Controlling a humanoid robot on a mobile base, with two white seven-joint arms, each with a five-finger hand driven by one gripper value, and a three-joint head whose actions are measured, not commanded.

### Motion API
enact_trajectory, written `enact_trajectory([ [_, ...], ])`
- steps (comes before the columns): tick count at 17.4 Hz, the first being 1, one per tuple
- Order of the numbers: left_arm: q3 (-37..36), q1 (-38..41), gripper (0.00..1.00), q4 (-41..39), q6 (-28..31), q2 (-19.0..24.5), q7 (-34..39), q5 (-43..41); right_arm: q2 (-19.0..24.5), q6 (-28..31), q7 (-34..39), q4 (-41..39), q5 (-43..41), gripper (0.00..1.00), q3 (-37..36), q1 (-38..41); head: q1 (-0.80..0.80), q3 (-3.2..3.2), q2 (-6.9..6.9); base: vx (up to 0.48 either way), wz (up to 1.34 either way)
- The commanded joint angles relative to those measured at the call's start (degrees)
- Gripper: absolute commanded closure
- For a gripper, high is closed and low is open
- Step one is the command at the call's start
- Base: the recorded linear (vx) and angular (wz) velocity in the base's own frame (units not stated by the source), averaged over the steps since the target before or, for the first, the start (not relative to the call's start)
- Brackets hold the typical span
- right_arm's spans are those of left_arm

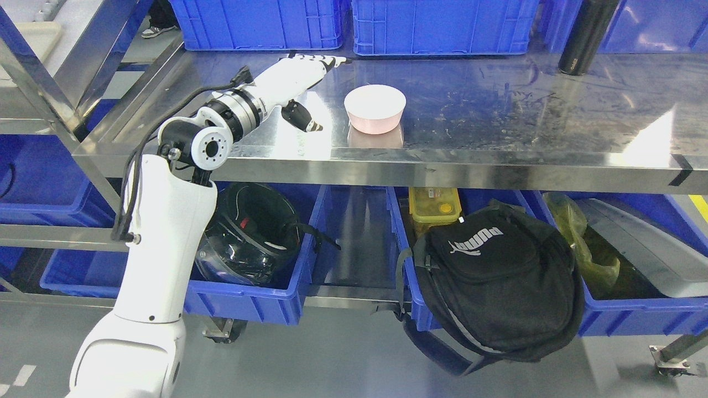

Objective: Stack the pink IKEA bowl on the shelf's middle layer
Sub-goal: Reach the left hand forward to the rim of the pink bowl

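You have a steel shelf (pixel 498 127) spanning the scene, blue crates (pixel 260 22) along its far edge. Below at the right sits a black backpack (pixel 498 276); to its left, a black helmet (pixel 249 237) in a blue bin. Your left hand (pixel 298 83) hovers over the shelf, fingers extended, holding nothing. The pink bowl (pixel 375 108) rests upright just right of it.
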Motion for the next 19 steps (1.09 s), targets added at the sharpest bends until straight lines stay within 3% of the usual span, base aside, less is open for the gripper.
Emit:
enact_trajectory([
  [1, -7.74, -5.14, 0.13, 13.51, 0.22, -6.31, -0.81, -3.37, -1.0, 0.03, -0.03, -1.0, 0.0, 0.0, 0.0, 1.32, 0.0, 0.0, 0.0, 0.0, 0.0],
  [8, -8.8, -10.14, 0.22, 23.7, 0.05, -9.28, -0.73, -6.35, -1.0, 0.03, -0.03, -1.0, 0.0, 0.0, 0.0, 1.32, 0.0, 0.0, 0.0, 0.001, 0.0],
  [13, -8.45, -12.52, 0.36, 26.97, 0.31, -9.28, -0.99, -6.53, -1.0, 0.03, -0.03, -1.0, 0.0, 0.0, 0.0, 1.32, 0.0, 0.0, -0.01, 0.008, -0.03],
  [19, -8.36, -13.31, 0.37, 30.74, 0.22, -9.28, -0.55, -6.53, -1.0, 0.03, -0.03, -1.0, 0.0, 0.0, 0.0, 1.32, 0.0, 0.0, -0.01, 0.001, 0.0],
])
